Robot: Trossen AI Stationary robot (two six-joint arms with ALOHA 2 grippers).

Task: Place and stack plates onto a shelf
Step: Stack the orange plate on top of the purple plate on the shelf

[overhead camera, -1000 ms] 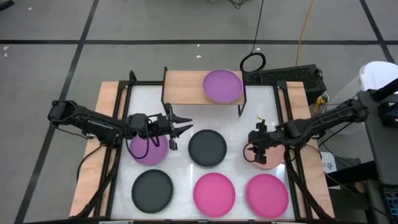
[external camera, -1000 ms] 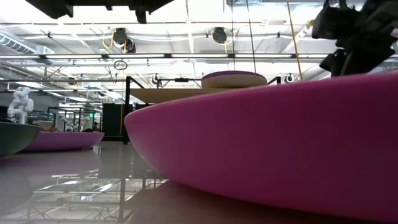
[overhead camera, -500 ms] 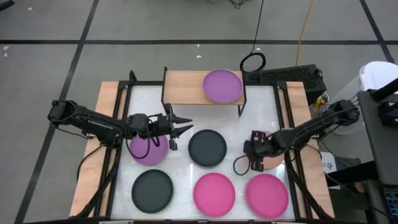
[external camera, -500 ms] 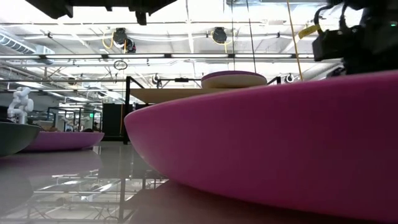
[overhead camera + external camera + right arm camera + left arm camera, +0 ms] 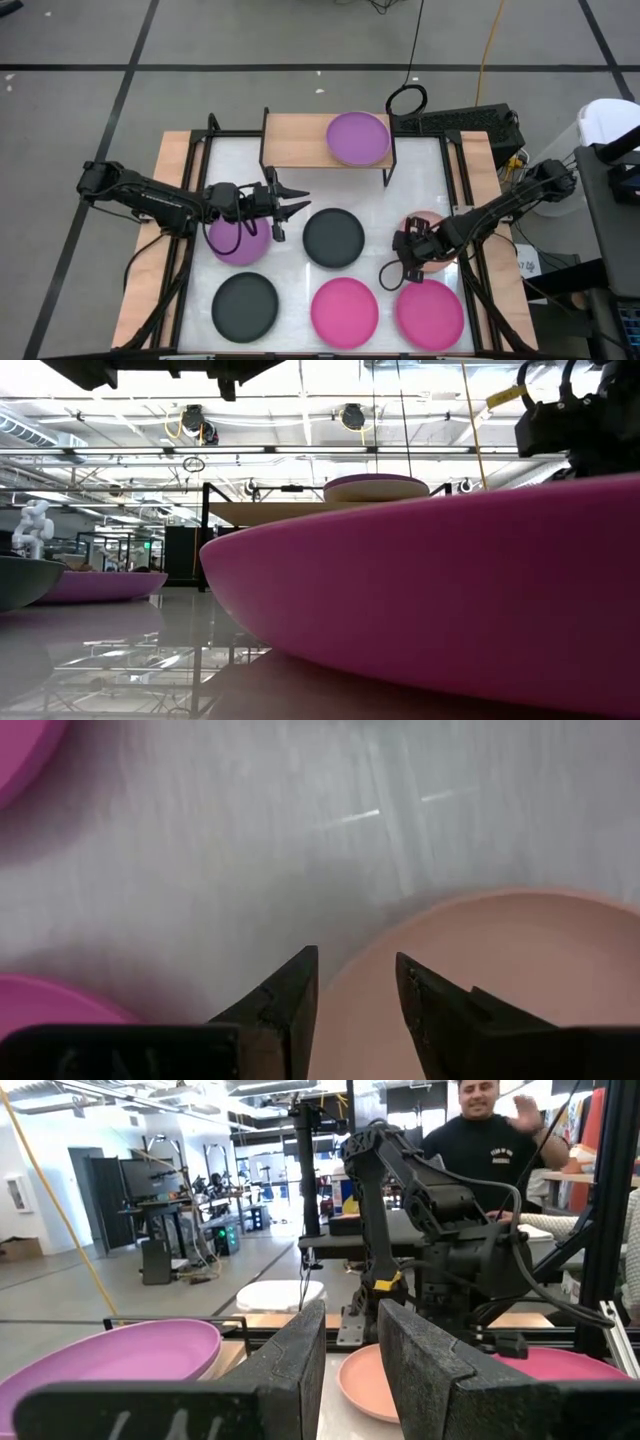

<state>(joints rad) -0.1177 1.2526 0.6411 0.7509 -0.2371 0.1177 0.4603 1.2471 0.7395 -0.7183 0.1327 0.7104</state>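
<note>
One purple plate (image 5: 358,138) lies on the right half of the wood-topped shelf (image 5: 295,140). On the white table rest another purple plate (image 5: 238,240), two black plates (image 5: 334,237) (image 5: 245,305), two hot pink plates (image 5: 344,310) (image 5: 430,312) and a beige plate (image 5: 430,240). My right gripper (image 5: 355,985) points steeply down, open, over the beige plate's left rim (image 5: 345,970), one finger on either side of it, touching nothing that I can see. My left gripper (image 5: 297,200) hovers level and open between the table's purple plate and the far black plate.
The shelf's left half (image 5: 290,140) is bare wood. Black frame rails (image 5: 190,250) run along the table's left and right sides. A person (image 5: 490,1140) stands beyond the table's right side. In the low view a pink plate (image 5: 450,590) fills the foreground.
My right gripper has gone down and toward the table's near edge, tipping more steeply downward, from above the beige plate's far left edge to its left rim. The far part of the beige plate now shows. The plates have not moved.
</note>
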